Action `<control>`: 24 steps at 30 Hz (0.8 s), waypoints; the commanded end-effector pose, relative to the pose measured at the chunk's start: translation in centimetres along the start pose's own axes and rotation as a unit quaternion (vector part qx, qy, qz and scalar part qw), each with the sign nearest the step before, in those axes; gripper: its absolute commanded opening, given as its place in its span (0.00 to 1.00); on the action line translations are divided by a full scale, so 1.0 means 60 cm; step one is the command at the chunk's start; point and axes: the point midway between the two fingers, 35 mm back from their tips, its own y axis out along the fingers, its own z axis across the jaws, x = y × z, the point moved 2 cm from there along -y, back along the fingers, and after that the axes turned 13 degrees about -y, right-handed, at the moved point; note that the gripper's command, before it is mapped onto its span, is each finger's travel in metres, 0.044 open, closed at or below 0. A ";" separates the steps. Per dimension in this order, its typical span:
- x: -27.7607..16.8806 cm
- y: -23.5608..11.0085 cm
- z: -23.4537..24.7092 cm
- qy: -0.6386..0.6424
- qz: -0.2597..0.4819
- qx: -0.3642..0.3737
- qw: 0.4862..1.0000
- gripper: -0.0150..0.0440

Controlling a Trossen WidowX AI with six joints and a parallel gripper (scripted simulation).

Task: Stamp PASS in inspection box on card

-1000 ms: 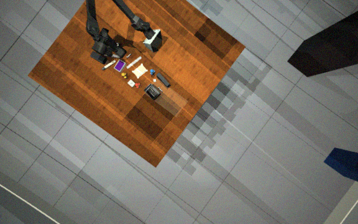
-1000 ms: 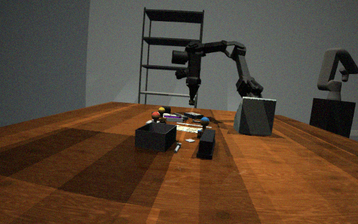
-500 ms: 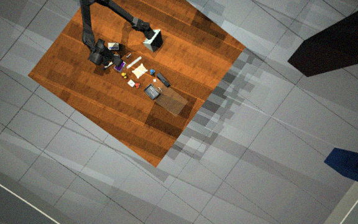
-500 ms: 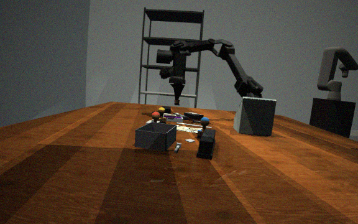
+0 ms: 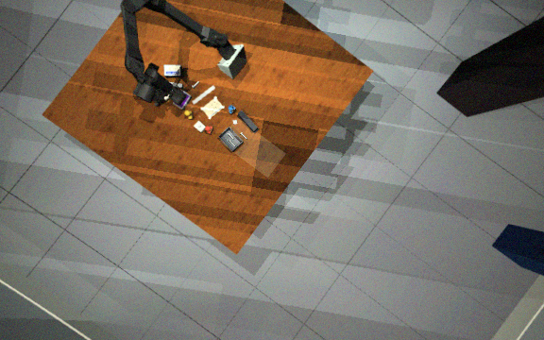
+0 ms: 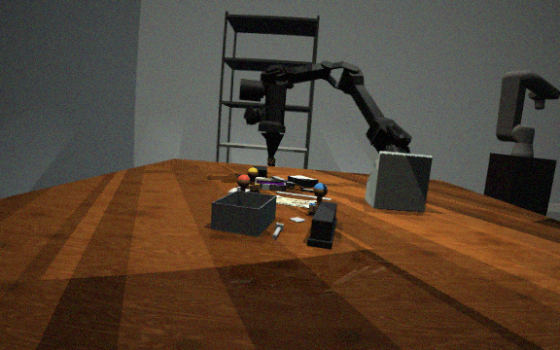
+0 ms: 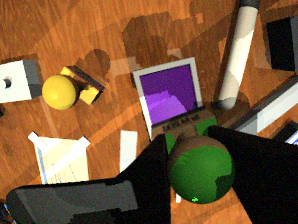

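Note:
My gripper (image 7: 186, 137) (image 6: 271, 160) is shut on the green-knobbed stamp (image 7: 202, 174), which hangs above the bench. The lettering on its block is too small to read. In the wrist view the block overlaps the near edge of the open ink pad (image 7: 167, 87) (image 5: 185, 100) (image 6: 271, 184), which is purple with a pale rim. In the exterior view a gap shows between the fingertips and the pad. The cream card (image 7: 70, 157) (image 5: 212, 108) (image 6: 295, 201) lies flat with white pieces at its corners. Its inspection box cannot be made out clearly.
A yellow-knobbed stamp (image 7: 59, 93) (image 5: 188, 113) stands near the pad. Red-knobbed (image 5: 209, 129) (image 6: 243, 180) and blue-knobbed (image 5: 231, 110) (image 6: 320, 189) stamps stand near the card. A dark open box (image 6: 243, 221), a black block-like tool (image 6: 324, 224) and a white cylinder (image 7: 237, 57) also lie around.

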 end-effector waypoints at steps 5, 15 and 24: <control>0.000 0.010 0.000 -0.002 0.001 0.000 1.000 0.25; 0.000 0.021 0.000 -0.002 0.001 0.000 1.000 0.25; 0.000 0.031 0.000 -0.001 0.001 0.000 1.000 0.25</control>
